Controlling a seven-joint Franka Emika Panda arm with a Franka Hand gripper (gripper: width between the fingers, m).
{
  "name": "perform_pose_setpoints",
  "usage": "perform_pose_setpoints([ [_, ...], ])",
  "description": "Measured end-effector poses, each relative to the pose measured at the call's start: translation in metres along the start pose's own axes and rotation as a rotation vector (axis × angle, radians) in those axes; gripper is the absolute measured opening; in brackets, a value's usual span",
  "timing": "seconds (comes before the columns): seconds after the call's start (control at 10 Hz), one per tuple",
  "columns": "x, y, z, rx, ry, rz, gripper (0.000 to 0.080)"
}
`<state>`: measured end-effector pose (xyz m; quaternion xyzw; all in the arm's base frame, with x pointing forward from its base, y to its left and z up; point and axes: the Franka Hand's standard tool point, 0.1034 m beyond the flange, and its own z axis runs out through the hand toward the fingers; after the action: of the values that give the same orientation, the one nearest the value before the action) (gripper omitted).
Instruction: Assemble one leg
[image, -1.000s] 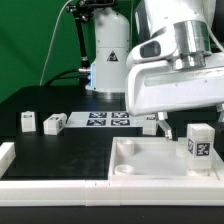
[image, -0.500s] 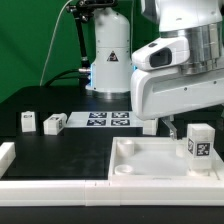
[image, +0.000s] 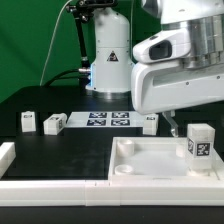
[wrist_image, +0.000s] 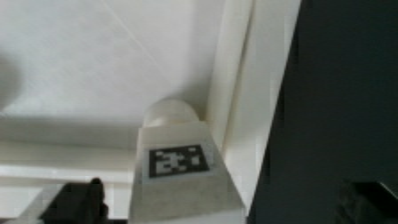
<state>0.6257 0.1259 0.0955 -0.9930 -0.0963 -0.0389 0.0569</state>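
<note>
The leg (image: 199, 142) is a small white block with a black-and-white tag. It stands upright in the near right corner socket of the large white tray-like piece (image: 140, 168). My gripper (image: 184, 124) hangs just above and behind the leg, open, holding nothing. In the wrist view the leg (wrist_image: 178, 165) stands between my two dark fingertips (wrist_image: 79, 203), with a gap on each side, and the gripper (wrist_image: 222, 208) is wide open over it.
Two more white legs (image: 28, 121) (image: 54, 123) are at the exterior view's left and a third (image: 150, 122) behind the tray. The marker board (image: 104, 119) lies at the back. A white rail (image: 20, 160) runs along the front left.
The gripper body has shifted a little to the exterior view's right and risen slightly. The leg stays in its socket.
</note>
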Motion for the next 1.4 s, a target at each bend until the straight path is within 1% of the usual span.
perform_pose_setpoints([
  [0.3,-0.002,0.000,0.002,0.002,-0.004,0.007,0.0649],
  [0.5,0.000,0.000,0.003,-0.007,0.007,0.037,0.0649],
  [0.7,-0.001,0.007,0.008,-0.019,0.011,0.049,0.0649],
  [0.9,0.000,0.015,0.011,-0.022,0.008,0.028,0.0649],
  [1.1,-0.001,0.016,0.013,-0.020,0.003,0.030,0.0649],
  [1.2,0.000,0.014,0.012,-0.019,0.004,0.027,0.0527],
  [1.3,0.000,0.014,0.012,-0.020,0.004,0.027,0.0527],
  [1.4,0.000,0.014,0.012,-0.020,0.004,0.027,0.0392],
])
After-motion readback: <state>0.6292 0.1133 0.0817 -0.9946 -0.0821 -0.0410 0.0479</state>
